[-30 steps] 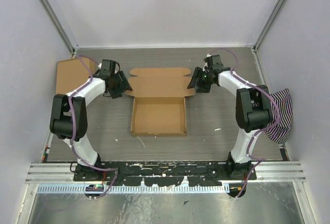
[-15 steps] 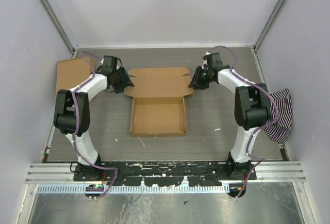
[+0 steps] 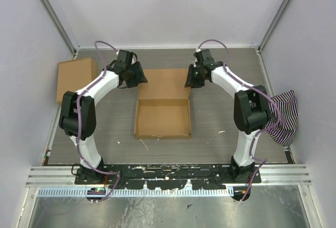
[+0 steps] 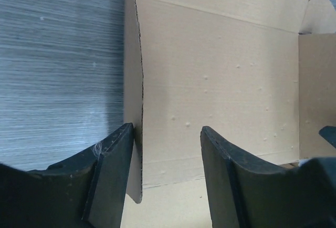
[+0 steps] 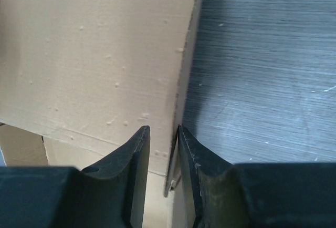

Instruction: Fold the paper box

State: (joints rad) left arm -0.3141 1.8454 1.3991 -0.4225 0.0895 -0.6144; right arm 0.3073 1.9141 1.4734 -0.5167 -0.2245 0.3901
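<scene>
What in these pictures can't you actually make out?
- Top view: the left gripper and right gripper cover the side flaps of the brown cardboard paper box.
- Both wrist views: picture edges cut off most of the box.

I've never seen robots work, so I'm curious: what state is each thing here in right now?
paper box: half folded, tray formed, lid lying open, its side flaps raised.
left gripper: open, straddling one raised flap.
right gripper: partly closed around the other flap.
other box: closed.
striped cloth: crumpled.
</scene>
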